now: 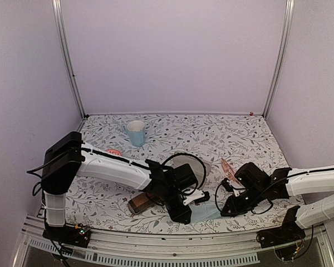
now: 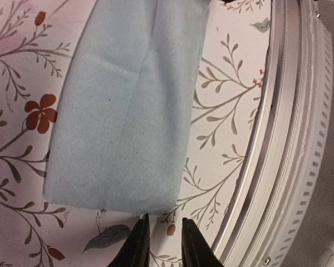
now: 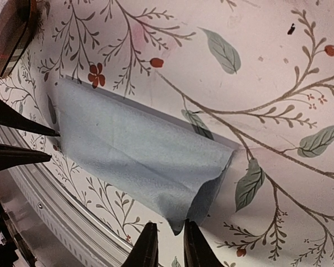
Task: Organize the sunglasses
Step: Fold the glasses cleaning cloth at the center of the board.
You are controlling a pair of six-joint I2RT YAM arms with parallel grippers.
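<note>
A pale pinkish pair of sunglasses [image 1: 228,168] lies on the floral table just behind my right arm, in neither gripper. A folded light blue cloth [image 1: 210,212] [image 2: 122,111] [image 3: 133,150] lies flat near the front edge between both grippers. My left gripper [image 1: 191,215] [image 2: 166,219] is slightly open just short of the cloth's edge, nothing between its fingers. My right gripper [image 1: 227,210] [image 3: 170,224] is also slightly open; the cloth's raised corner dips to its fingertips. The left gripper's fingers [image 3: 44,133] show at the cloth's other end.
A brown banded case [image 1: 142,203] [image 3: 8,33] lies under the left arm. A blue cup [image 1: 136,132] stands at the back, a small pink object [image 1: 114,151] to the left. A grey round shape [image 1: 192,167] sits behind the left wrist. The metal table rail [image 2: 289,139] [image 3: 44,211] runs close by.
</note>
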